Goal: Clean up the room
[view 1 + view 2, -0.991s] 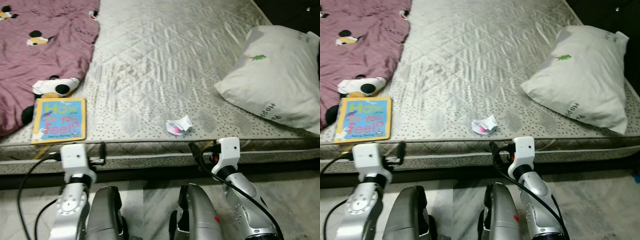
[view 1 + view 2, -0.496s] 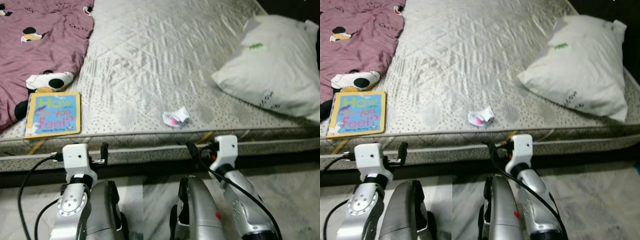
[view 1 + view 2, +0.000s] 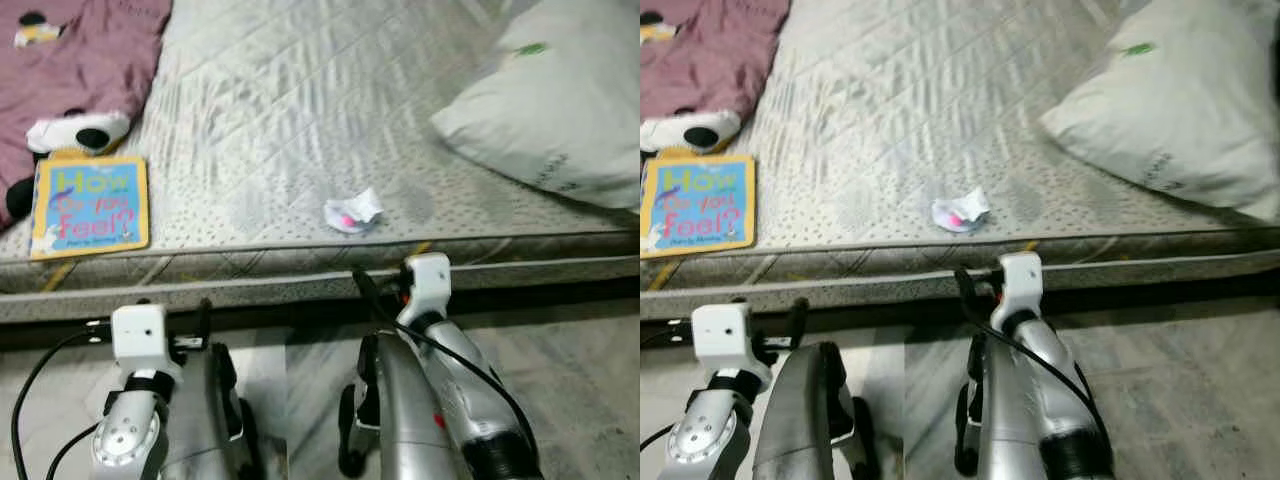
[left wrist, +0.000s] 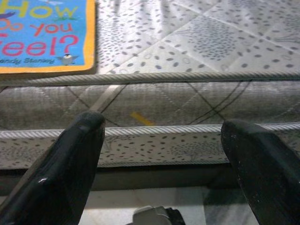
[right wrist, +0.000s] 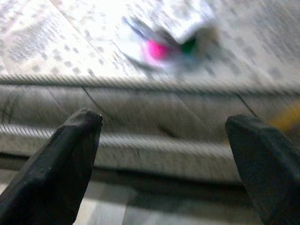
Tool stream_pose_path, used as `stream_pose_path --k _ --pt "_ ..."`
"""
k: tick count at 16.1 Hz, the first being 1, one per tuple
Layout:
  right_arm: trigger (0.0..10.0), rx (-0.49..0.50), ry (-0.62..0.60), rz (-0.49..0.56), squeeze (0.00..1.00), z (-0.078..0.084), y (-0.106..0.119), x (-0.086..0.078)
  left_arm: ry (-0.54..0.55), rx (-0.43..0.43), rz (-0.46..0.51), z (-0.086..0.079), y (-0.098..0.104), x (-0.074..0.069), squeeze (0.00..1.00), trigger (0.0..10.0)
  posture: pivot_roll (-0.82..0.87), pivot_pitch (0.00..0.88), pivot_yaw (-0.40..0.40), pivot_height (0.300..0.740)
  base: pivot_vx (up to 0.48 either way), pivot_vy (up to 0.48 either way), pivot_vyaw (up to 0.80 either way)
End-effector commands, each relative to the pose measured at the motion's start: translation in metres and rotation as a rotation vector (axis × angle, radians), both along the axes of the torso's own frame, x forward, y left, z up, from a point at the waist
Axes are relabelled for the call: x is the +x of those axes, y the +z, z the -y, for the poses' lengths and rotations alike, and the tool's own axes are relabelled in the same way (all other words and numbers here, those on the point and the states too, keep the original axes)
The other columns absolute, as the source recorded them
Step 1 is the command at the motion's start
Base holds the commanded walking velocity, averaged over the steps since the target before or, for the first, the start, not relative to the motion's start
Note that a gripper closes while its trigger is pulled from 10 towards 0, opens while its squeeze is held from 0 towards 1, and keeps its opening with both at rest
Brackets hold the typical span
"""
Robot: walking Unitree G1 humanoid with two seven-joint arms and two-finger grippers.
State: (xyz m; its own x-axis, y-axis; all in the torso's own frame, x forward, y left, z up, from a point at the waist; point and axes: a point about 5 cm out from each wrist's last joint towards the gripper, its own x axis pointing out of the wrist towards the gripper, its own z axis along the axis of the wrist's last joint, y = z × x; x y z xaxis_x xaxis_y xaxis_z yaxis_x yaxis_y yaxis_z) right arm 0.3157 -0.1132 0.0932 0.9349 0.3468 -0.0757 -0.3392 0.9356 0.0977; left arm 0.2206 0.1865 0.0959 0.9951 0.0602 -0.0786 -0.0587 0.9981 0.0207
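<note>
While both arms hover low at the bed [image 3: 300, 120] edge, right end effector [image 5: 164, 136] spread wide, crumpled wrapper [image 3: 352, 211] at its 12 o'clock, left end effector [image 4: 159, 140] wide too, book [image 3: 90, 205] at 11 o'clock.

At the left of my head view a book [image 3: 90, 204] lies on the mattress [image 3: 290, 110], and its blue cover says "How Do you Feel?" in yellow and red letters. In my left wrist view I read under it a small line, "andy Stanley", with its start cut off
</note>
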Motion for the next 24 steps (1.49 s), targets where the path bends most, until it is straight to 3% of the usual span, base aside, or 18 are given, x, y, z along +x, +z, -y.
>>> stream_pose_path --k 1,7,14,23,24 --pt "10.0 -0.012 -0.017 -0.009 0.0 0.001 -0.007 -0.001 -0.015 -0.005 -0.017 0.001 0.0 -0.006 0.0 10.0 0.1 0.387 -0.046 0.55 0.0 0.0 0.0" --pt "10.0 -0.069 -0.081 0.149 0.0 0.003 0.025 0.034 -0.061 0.048 0.003 0.009 0.012 -0.02 0.0 10.0 0.16 0.414 -0.038 0.55 0.0 0.0 0.0" --pt "10.0 -0.189 -0.112 0.263 0.0 -0.002 0.048 0.059 -0.049 0.076 0.002 0.014 0.02 -0.032 0.0 10.0 0.21 0.434 -0.045 0.55 0.0 0.0 0.0" --pt "10.0 -0.388 -0.091 0.223 0.0 -0.01 0.043 0.067 -0.059 0.075 -0.013 0.019 0.023 -0.037 0.0 10.0 0.24 0.455 -0.047 0.55 0.0 0.0 0.0" --pt "4.1 -0.423 -0.094 0.213 0.0 -0.012 0.041 0.067 -0.056 0.075 -0.015 0.019 0.023 -0.038 0.0 10.0 0.25 0.458 -0.047 0.55 0.0 0.0 0.0"
